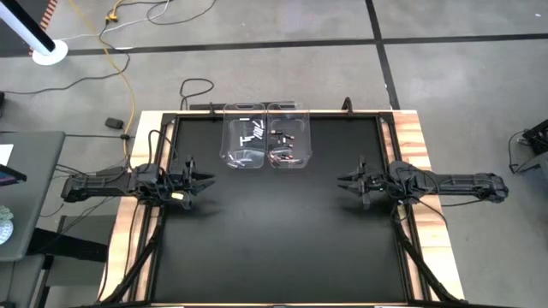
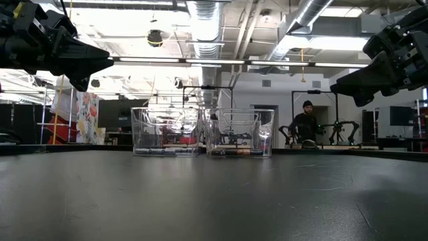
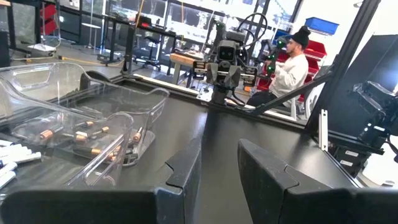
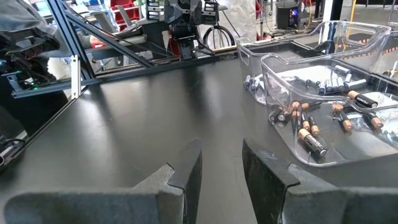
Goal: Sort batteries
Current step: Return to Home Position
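Observation:
Two clear plastic bins stand side by side at the far middle of the black table. The left bin (image 1: pixel 244 141) holds white and silver batteries (image 1: pixel 250 137). The right bin (image 1: pixel 288 141) holds dark batteries with copper-coloured ends (image 4: pixel 308 127); the left wrist view shows them too (image 3: pixel 87 135). The batteries lie on the bins' floors. My left gripper (image 1: pixel 210 180) hangs above the table's left part, pointing level toward the middle, open with nothing between its fingers (image 3: pixel 186 171). My right gripper (image 1: pixel 342 181) faces it from the right, also open and empty (image 4: pixel 221 171).
Bare black table surface (image 1: pixel 274 231) lies between and in front of the two arms. Wooden borders (image 1: pixel 424 171) and the arms' dark frame rails run along the table's sides. In the room beyond the table a person (image 2: pixel 306 124) sits at a bench.

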Controlling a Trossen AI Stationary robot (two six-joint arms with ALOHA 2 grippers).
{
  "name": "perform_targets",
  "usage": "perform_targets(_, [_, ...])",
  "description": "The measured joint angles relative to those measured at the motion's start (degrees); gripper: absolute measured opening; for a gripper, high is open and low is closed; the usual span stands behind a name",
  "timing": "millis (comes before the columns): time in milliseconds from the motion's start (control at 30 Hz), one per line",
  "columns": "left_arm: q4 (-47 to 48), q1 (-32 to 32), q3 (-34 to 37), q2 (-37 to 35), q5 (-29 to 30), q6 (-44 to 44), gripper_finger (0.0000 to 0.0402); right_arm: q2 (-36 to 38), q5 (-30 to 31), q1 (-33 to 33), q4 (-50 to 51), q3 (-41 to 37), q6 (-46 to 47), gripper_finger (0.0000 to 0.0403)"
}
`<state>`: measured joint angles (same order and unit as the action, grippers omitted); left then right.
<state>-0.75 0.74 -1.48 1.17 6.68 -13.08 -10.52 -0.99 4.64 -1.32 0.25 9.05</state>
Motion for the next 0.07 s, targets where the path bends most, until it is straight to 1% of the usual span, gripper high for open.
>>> perform_targets(67, [0.0, 0.0, 0.0, 0.0, 0.0, 0.0, 0.0102, 0.0, 0.0, 0.0, 0.0, 0.0, 0.0, 0.0133])
